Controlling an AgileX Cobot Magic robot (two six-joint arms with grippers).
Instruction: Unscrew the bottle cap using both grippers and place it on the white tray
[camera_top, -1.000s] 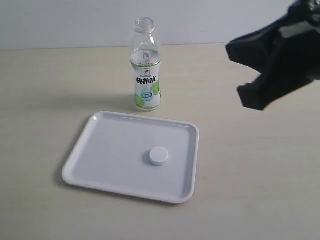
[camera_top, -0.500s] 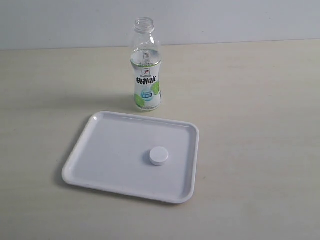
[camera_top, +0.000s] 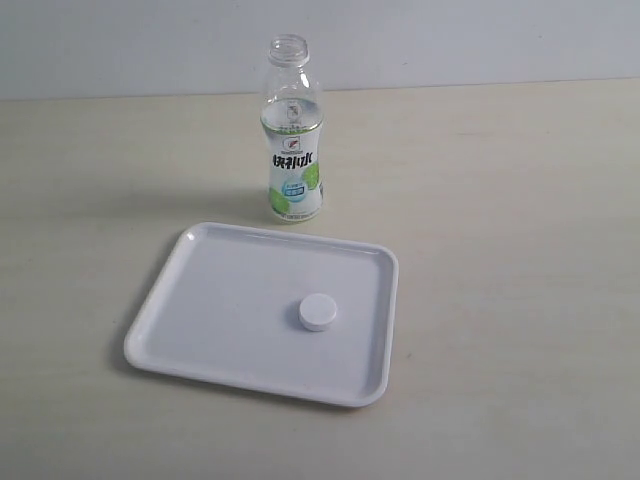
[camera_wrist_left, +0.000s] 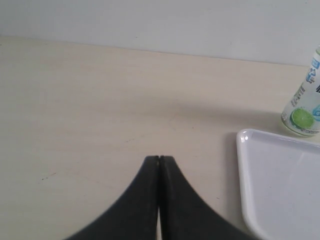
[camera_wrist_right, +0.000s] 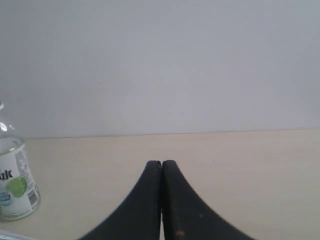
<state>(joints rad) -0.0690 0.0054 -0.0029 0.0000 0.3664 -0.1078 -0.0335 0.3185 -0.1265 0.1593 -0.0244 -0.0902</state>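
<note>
I am getting soft, even, bright light across the worktop (camera_top: 520, 200) in the exterior view, and everything there is reading sharp. The tray (camera_top: 160, 310) is throwing a faint grey shadow along its left and near rim, and the bottle (camera_top: 293, 170) is casting a pale one leftward. The cap (camera_top: 318, 313) is showing a thin shadow at its base. In the wrist views the left pincer (camera_wrist_left: 159, 159) and right pincer (camera_wrist_right: 161, 163) are looking dark and soft-edged, and the right wrist picture is coming through hazy and washed out.
</note>
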